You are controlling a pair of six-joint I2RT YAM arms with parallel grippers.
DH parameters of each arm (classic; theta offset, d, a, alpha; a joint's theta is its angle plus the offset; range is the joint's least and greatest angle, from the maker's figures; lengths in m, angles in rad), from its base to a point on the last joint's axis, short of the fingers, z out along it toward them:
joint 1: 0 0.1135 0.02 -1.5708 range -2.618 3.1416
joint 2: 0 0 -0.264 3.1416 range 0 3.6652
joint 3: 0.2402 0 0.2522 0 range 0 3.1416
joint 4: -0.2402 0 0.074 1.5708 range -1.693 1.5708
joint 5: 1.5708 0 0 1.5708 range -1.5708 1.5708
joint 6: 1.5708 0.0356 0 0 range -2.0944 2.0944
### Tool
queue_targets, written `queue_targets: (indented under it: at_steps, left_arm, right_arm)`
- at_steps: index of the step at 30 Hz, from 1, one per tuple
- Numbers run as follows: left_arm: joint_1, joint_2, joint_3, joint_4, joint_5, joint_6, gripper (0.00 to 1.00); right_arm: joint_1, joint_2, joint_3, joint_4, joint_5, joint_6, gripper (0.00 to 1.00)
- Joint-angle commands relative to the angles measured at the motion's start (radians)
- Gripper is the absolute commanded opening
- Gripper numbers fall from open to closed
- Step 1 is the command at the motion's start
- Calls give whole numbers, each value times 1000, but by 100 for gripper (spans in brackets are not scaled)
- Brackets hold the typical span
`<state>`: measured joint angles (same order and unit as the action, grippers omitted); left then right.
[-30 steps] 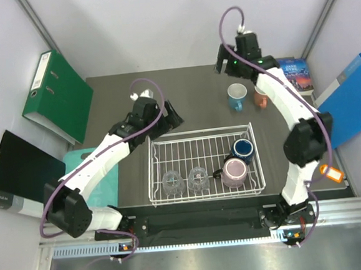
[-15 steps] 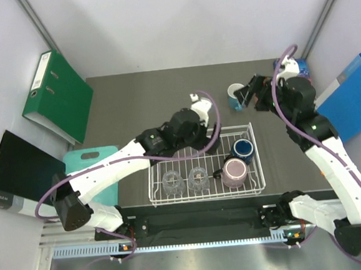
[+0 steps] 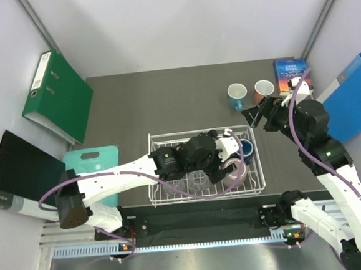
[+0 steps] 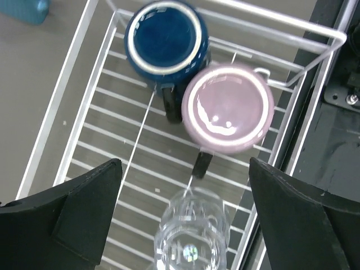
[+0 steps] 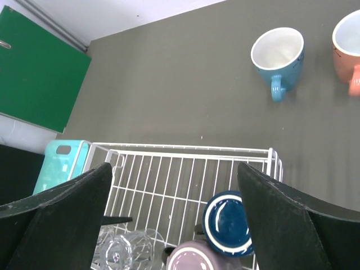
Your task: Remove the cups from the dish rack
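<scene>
L claw wide open over rack, by pink mug; R claw open, empty.

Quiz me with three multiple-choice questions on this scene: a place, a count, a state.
1. The light blue mug is: A in the rack; B on the table outside it; C hanging on its rim.
2. Mugs in the rack: A four; B one; C two.
3. The left hand is: A open, empty; B shut on a wire; C shut on a mug.
Answers: B, it stands on bare table beyond the rack; C, only the navy mug and pink mug are inside; A, its fingers are spread, gripping nothing.
</scene>
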<state>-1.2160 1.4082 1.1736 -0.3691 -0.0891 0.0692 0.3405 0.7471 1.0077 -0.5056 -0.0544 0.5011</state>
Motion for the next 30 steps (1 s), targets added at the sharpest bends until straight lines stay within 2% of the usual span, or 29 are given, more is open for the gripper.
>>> queue_targets:
  at_steps: [1,4,9,14,24,30]
  left_arm:
    - [1,75,69,24,72,41,99]
    - [3,90,67,91,81,20,99]
    - [3,190,138,68,156,-25,99]
    - [-7,216,133,101,195,-66,99]
    - [-7,278,127,130,212,-60,99]
    - [-7,354,169,91,229,-57,99]
  right_arm:
    - [14,-17,9,-28,-7,11,92]
    - [14,-26,15,-47,-7,13,91]
    - [14,-28,15,-74,-4,14,91]
    - [14,-37,8,-79,-1,14,91]
    - [14,-42,-23,-57,-13,27,91]
    - [14,-35,-26,-56,-18,28,91]
